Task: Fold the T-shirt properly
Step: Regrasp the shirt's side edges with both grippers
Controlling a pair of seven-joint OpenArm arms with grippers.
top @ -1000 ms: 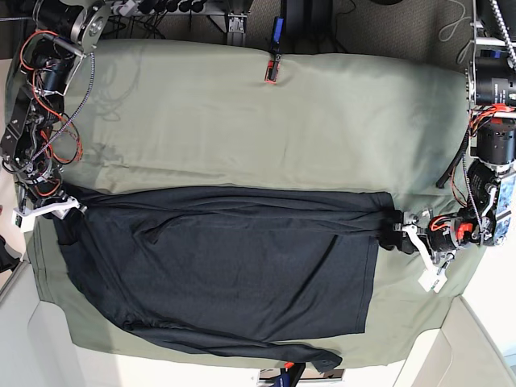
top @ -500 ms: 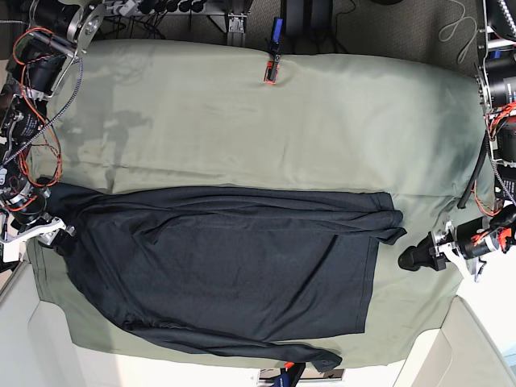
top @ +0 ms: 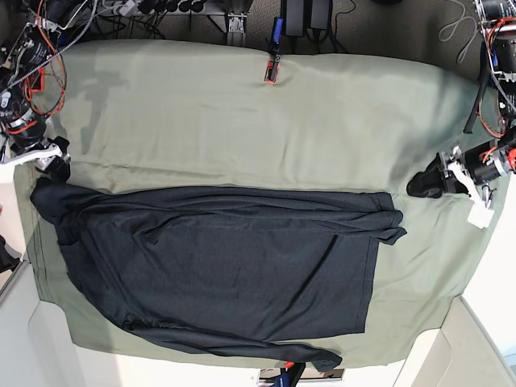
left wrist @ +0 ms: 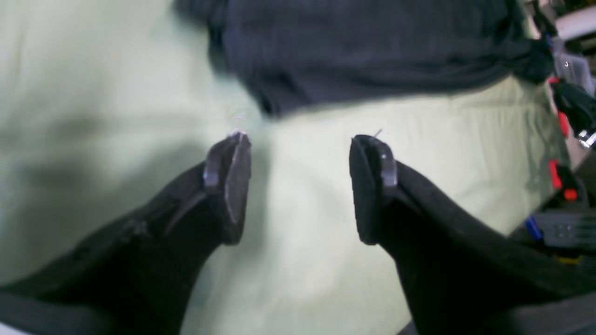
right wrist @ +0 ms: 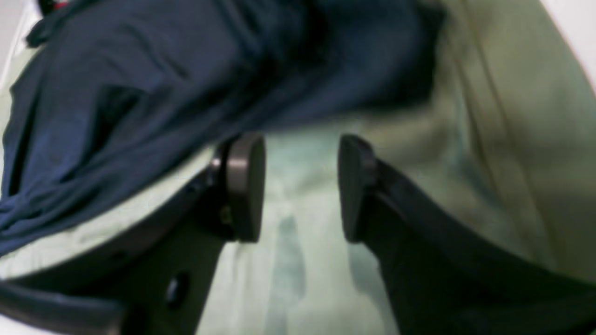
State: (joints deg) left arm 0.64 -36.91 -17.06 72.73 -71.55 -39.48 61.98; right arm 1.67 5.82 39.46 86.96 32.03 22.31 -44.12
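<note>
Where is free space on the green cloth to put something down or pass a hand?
The widest bare patch of the green cloth lies between the T-shirt and the far edge with the red clip. A narrower strip runs beside the shirt's hem, toward the left pincer. The near edge is crowded.

Right gripper (right wrist: 301,188) is hovering with jaws parted and empty over the sage-green cloth (right wrist: 512,153); the dark T-shirt (right wrist: 153,93) is lying just beyond its fingertips.

T-shirt (right wrist: 186,70) — blurred, edge-cropped — both wrist views
</note>
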